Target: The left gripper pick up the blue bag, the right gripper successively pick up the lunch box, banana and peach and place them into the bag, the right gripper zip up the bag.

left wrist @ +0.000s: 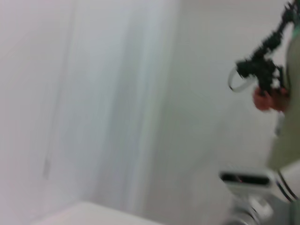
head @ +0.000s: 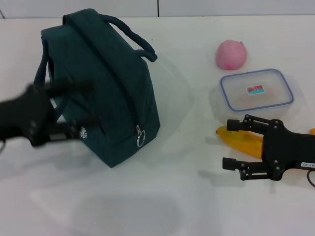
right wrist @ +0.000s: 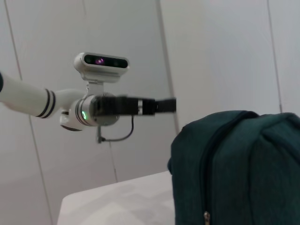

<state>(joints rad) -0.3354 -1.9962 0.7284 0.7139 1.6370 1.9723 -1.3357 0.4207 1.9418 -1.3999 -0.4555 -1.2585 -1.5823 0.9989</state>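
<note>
The blue bag (head: 110,93) stands on the white table (head: 187,196) at centre left, its zipper closed and the ring pull (head: 141,139) hanging at the near end; the right wrist view shows the blue bag (right wrist: 234,168) from the side. My left gripper (head: 91,104) is blurred, open, with its fingers spread beside the bag's left face. The peach (head: 231,55) lies at the back right. In front of it sits the lunch box (head: 256,91). Nearer still, the banana (head: 241,140) lies under my open right gripper (head: 231,143), which holds nothing.
The left arm (right wrist: 93,110) shows farther off in the right wrist view, above the bag. The left wrist view shows a pale wall, a dark object and part of my right arm. Bare table lies in front of the bag.
</note>
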